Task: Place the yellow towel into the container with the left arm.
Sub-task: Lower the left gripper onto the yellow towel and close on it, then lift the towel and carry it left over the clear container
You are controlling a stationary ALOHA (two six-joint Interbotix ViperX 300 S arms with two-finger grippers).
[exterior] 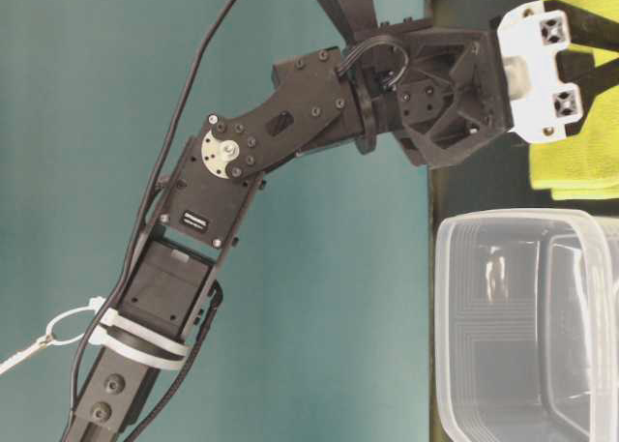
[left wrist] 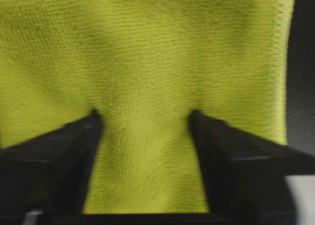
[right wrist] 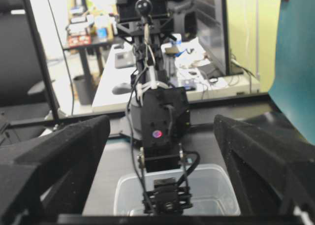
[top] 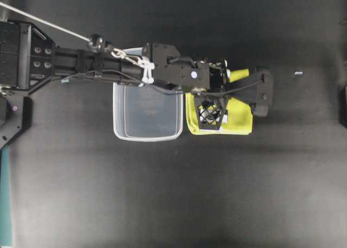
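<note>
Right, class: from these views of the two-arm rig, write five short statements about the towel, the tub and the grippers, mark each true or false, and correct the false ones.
1. The yellow towel lies inside the container. False: it lies on the table beside it.
2. The container holds nothing. True.
3. The left gripper has its fingers pressed into the towel. True.
4. The right gripper holds the towel. False: its jaws stand open on nothing.
5. The container is opaque black. False: it is clear plastic.
</note>
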